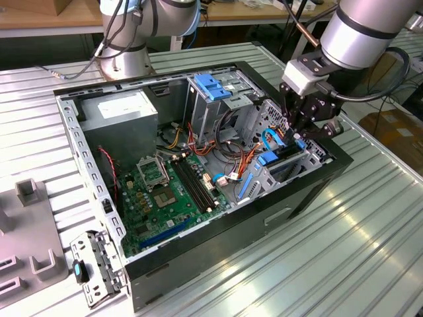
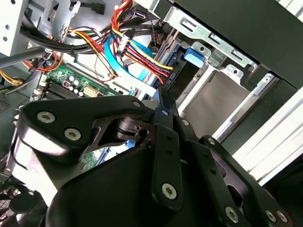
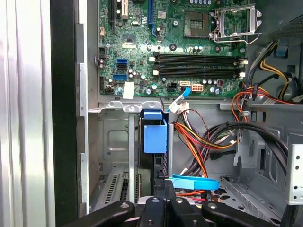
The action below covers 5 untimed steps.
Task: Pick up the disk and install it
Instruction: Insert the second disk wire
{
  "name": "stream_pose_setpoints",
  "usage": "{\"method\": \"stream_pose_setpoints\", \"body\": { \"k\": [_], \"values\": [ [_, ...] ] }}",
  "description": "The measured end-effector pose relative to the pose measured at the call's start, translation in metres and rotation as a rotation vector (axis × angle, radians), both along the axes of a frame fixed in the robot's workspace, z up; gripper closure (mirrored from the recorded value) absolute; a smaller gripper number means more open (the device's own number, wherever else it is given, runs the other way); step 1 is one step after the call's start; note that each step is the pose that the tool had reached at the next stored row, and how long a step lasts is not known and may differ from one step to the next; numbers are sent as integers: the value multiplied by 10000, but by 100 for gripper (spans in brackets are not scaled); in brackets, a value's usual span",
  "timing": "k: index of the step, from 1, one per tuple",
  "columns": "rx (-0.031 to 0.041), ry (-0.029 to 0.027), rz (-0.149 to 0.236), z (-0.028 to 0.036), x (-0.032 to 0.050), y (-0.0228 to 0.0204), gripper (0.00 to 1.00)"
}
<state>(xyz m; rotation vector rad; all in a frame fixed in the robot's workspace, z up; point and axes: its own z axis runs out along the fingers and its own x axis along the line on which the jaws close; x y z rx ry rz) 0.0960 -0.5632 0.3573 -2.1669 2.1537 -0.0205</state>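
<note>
In the exterior view the gripper (image 1: 299,135) is lowered into the corner of the open computer case (image 1: 310,191) at that view's right, over the drive bay (image 1: 281,173). Its fingers appear drawn narrow around the upper edge of the disk (image 1: 289,150), which is held on edge so that it can slide down between the bay's metal walls. The disk is seen as a dark slab with a blue rail (image 3: 155,135) in the first wrist view, part-way inside the bay. Beside it, a blue data cable (image 3: 195,182) and coloured power wires (image 3: 199,142) are bundled clear of the slot. Beyond, the motherboard (image 1: 162,195) lies flat, and the power-supply box (image 1: 122,119) sits at the far corner.
</note>
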Motion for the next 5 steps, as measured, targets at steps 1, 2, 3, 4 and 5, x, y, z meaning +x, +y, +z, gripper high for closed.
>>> {"method": "stream_pose_setpoints", "body": {
  "k": [1,2,3,4,5],
  "values": [
    [-1,0,0,0,0,0,89],
    [-1,0,0,1,0,0,89],
    [-1,0,0,2,0,0,89],
    [0,0,0,2,0,0,89],
    [0,0,0,2,0,0,89]
  ]
}}
